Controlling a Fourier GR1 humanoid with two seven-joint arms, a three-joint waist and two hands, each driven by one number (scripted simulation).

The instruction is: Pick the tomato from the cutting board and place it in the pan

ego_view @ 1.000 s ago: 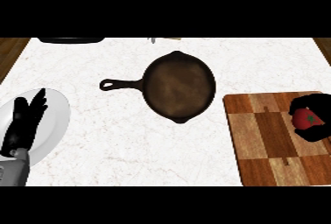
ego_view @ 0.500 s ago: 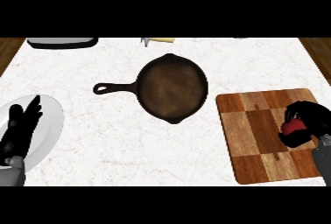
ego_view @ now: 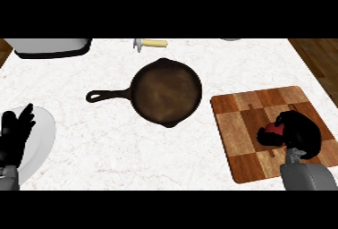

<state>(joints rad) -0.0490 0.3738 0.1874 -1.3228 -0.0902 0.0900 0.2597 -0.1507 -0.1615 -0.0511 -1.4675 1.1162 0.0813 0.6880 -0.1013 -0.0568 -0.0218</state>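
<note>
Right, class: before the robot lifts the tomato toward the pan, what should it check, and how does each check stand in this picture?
1. Right robot hand curled round the round red tomato: ok.
2. Tomato clear of the checkered wooden cutting board: cannot tell, the hand hides its underside.
3. Dark cast-iron pan holds nothing: ok.
4. White marble counter between board and pan free of obstacles: ok.
5. Left robot hand out of the path, over the white plate at the left edge: ok.
</note>
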